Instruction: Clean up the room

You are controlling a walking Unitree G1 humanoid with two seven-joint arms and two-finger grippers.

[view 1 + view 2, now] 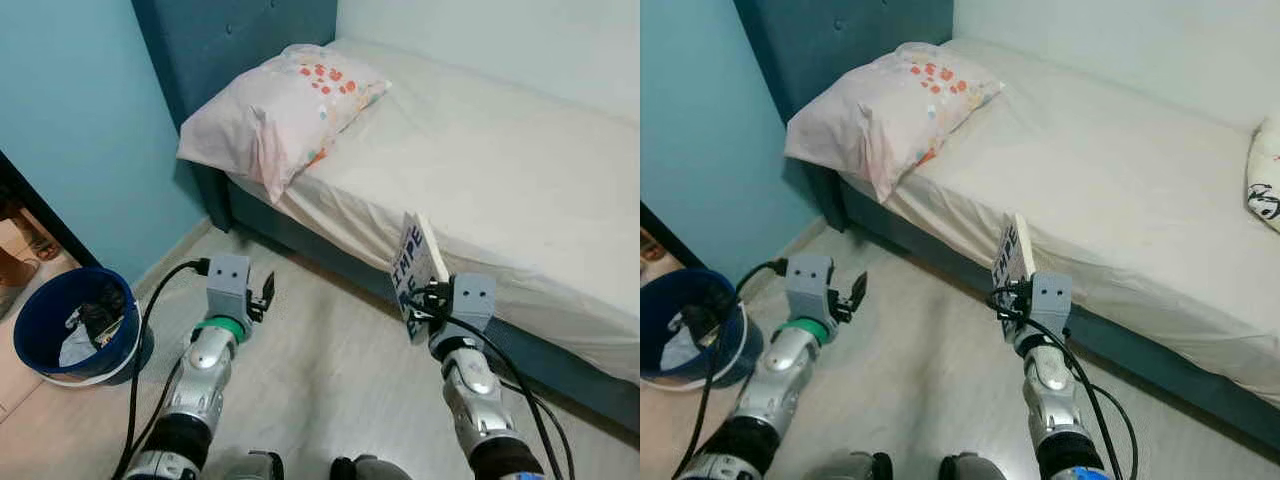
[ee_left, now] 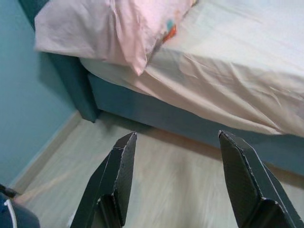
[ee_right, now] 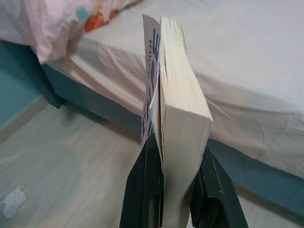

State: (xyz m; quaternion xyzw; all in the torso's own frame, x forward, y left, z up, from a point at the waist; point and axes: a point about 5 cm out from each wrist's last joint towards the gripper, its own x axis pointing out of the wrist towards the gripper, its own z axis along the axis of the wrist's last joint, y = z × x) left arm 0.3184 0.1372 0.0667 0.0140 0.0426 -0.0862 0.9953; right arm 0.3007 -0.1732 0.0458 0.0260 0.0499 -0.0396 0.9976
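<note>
Book clamped in the right tool, fingers closed on its near end, one black finger on each cover, so the pages stay pressed together and the volume cannot fan open while it is carried. It is held off the floor, just in front of the bed's near edge and about level with the mattress top. That reads as a carry, with the bed surface a likely place to put it down as part of tidying up.

The book's long axis runs roughly level, pointing forward toward the bed. Its free end points away from the wrist. In the right wrist view the cream page edges face the camera, and the printed cover with blue lettering lies on the side toward the pillow.

The left tool hangs open and empty over the wooden floor, fingers well apart, near the foot of the headboard. A blue bucket holding scraps stands by the wall on the robot's left, well apart from both arms.
</note>
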